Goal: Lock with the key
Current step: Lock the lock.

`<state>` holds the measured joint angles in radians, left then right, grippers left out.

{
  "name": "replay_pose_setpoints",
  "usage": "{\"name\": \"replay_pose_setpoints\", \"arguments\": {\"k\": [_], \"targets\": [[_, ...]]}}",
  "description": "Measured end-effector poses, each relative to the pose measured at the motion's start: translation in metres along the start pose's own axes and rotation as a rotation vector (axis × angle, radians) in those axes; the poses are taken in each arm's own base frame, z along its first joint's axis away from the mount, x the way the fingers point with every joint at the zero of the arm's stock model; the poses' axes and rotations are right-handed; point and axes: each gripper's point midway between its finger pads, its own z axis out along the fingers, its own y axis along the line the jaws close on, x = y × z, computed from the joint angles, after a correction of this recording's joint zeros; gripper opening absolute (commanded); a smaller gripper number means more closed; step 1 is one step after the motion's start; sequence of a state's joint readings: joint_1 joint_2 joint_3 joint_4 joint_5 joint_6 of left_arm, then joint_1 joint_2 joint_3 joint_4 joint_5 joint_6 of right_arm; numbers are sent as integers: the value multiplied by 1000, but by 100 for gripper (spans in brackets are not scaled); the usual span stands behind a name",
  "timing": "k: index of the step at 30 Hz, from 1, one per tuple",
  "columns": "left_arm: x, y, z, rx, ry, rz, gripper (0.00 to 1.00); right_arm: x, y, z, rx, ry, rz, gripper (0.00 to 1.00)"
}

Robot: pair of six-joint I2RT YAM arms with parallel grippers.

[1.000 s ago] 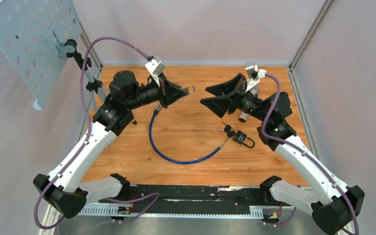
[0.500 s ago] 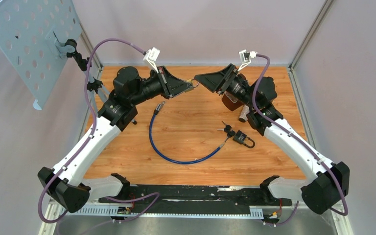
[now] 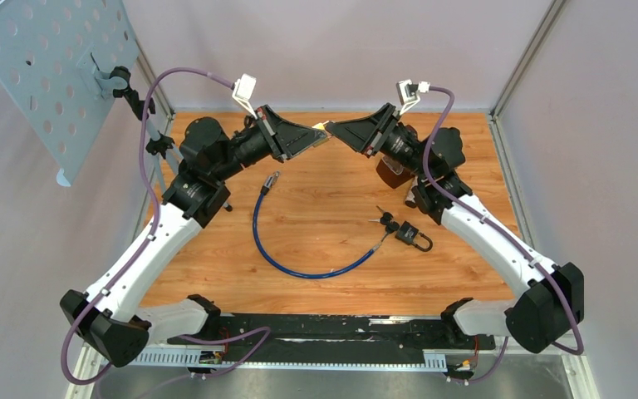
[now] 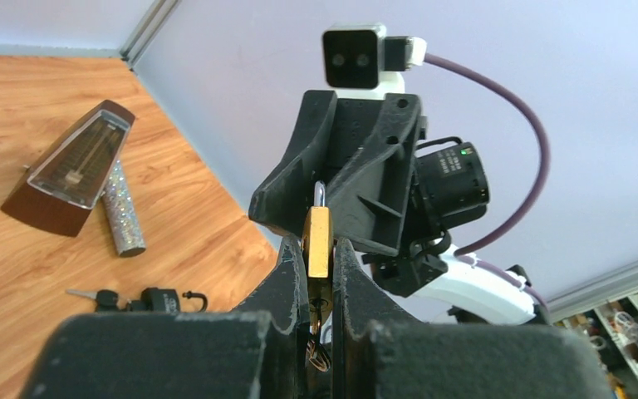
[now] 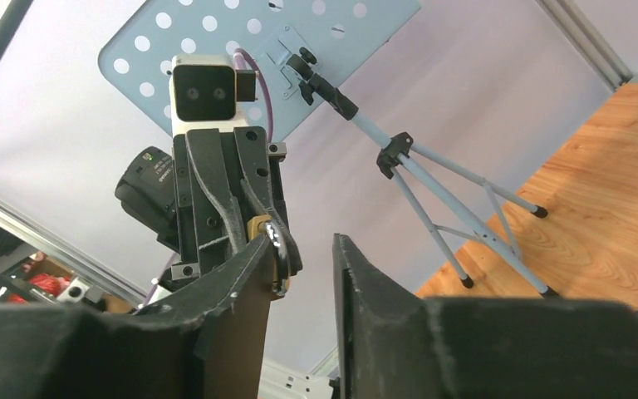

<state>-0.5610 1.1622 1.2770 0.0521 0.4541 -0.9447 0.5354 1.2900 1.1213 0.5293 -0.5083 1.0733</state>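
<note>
Left end effector (image 4: 316, 249) clamped on a brass padlock (image 4: 316, 233): body between my fingers, silver shackle (image 4: 319, 196) sticking out past the tips. Right end effector (image 5: 303, 270) is tip-to-tip with it, jaws part spread, shackle beside one finger. Keys (image 3: 386, 219) lie on the desk (image 3: 316, 216) below, next to a black padlock (image 3: 411, 236).

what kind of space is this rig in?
Probably a robotics lab test cell: a wooden tabletop boxed in by plain lilac panels on aluminium posts, a perforated pale-blue plate on a tripod, and cluttered shelves beyond.

Left pincer (image 3: 321, 134) clamped, right pincer (image 3: 336, 128) parted
</note>
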Motion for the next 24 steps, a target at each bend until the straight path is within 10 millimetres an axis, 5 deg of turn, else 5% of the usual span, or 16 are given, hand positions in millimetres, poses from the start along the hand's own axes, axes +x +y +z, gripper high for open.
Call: {"name": "replay_pose_setpoints", "arguments": {"k": [7,12,14,24], "targets": [[-2,1,1,10,-25,-43,5,-2,3,4,-13,-3,64,7],[-5,-1,1,21,-37,-47,54,-3,12,4,-44,-10,79,0],[-5,-2,0,25,-38,-38,61,-5,14,5,-50,-16,81,0],[-17,5,-19,33,-49,34,65,-7,15,4,-48,-27,52,0]]}}
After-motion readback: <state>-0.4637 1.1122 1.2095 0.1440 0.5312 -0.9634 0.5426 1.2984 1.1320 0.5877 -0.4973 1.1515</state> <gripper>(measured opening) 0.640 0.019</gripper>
